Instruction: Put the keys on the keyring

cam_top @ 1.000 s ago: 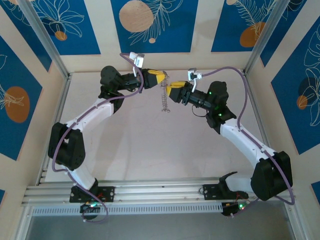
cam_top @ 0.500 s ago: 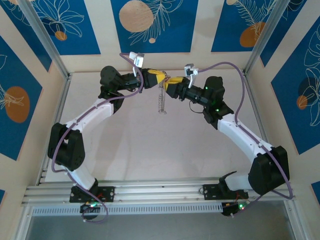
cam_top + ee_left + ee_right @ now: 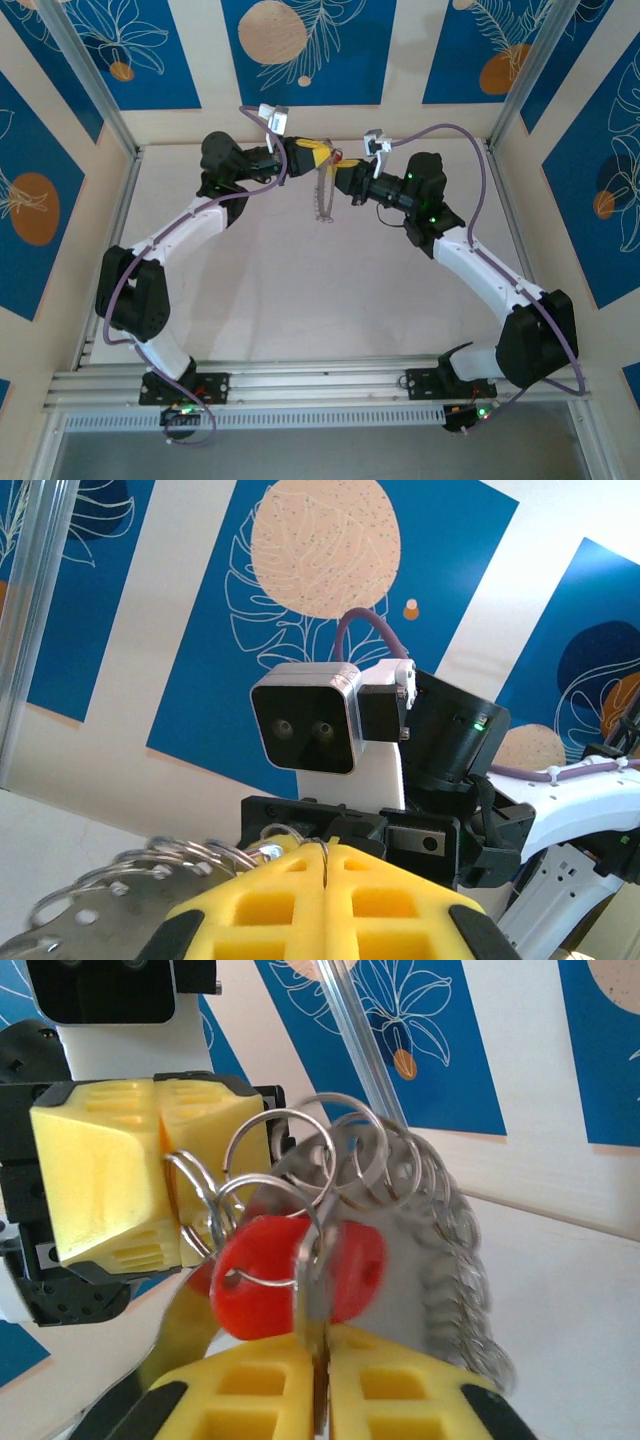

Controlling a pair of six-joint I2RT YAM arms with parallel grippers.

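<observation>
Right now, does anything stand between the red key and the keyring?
Nothing visible does. The right gripper pinches the key by its blade, and its red head lies against the keyring loops held by the left gripper.

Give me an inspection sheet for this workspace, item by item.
Surface: pale table, bare.
Job's things: keyring hangs as a chain of silvery rings between the grippers; red-headed key sits among its top rings.
Clutter: nothing seen.
Grippers: left gripper shut on the keyring's end ring; right gripper shut on the key's blade.
Cables: purple cables loop off both wrists, apart from the chain.
Surroundings: blue leaf-print wall panels, aluminium frame posts.
</observation>
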